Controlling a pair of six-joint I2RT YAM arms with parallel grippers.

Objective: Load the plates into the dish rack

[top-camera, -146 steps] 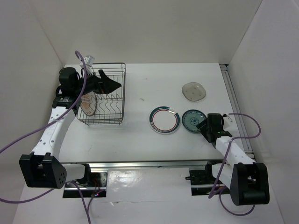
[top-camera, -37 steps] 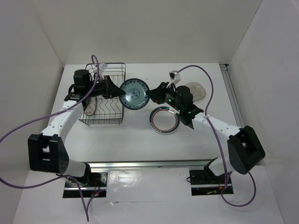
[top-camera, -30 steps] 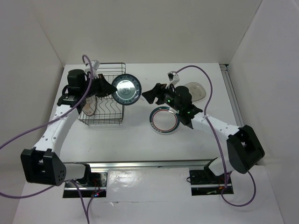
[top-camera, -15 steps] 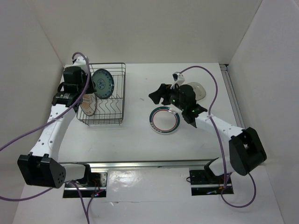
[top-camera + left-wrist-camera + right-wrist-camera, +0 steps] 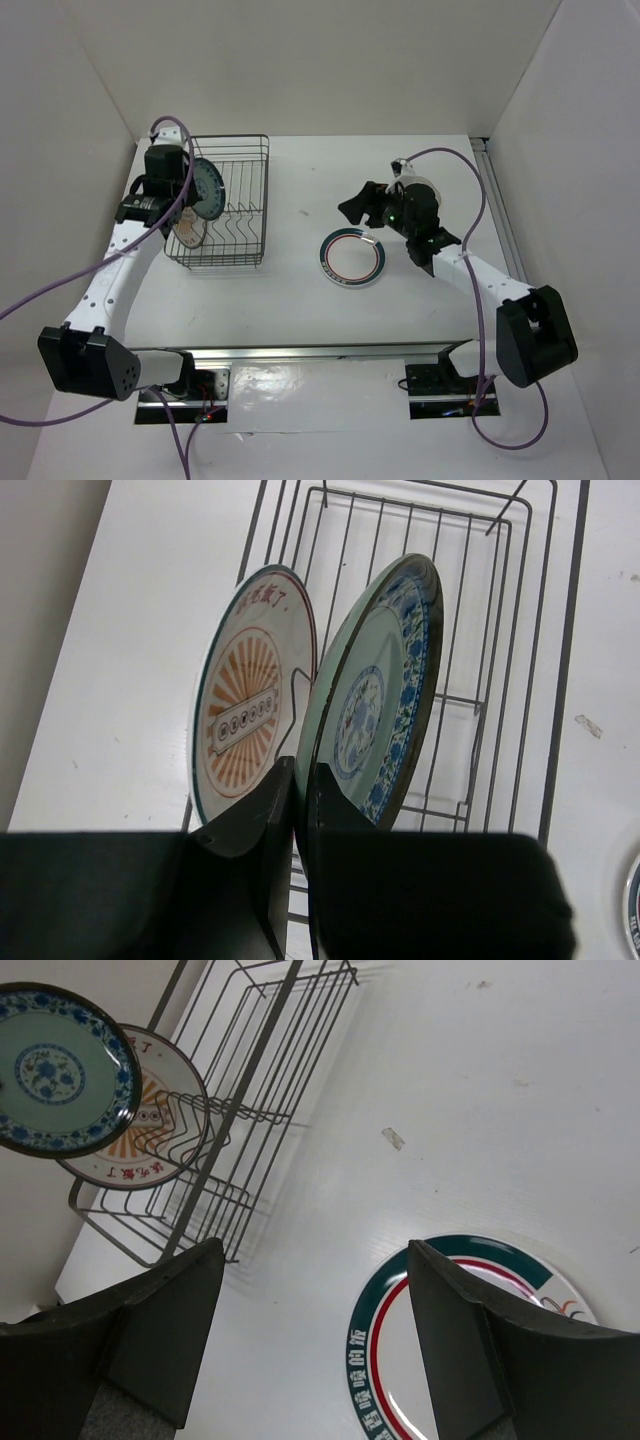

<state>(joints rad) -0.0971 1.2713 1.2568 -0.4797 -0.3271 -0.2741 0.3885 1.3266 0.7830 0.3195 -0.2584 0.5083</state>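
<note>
My left gripper (image 5: 300, 792) is shut on the rim of the teal-green patterned plate (image 5: 385, 705). It holds that plate on edge over the left part of the dish rack (image 5: 245, 215), right beside the orange sunburst plate (image 5: 248, 712), which stands upright in the rack. In the top view the teal plate (image 5: 206, 187) is above the orange one (image 5: 188, 230). The white plate with the red-and-teal rim (image 5: 352, 257) lies flat on the table. My right gripper (image 5: 356, 206) hangs open above its far edge, with nothing between its fingers (image 5: 462, 1345). My right wrist hides the pale grey plate.
The rack's dark wires (image 5: 500, 630) and divider prongs stand free to the right of the teal plate. White walls close in the table on the left, back and right. A metal rail (image 5: 500, 215) runs along the right edge.
My left arm swung the teal plate leftward from mid-table to over the rack, beside the orange plate. My right arm, open throughout, drew back to the right.
</note>
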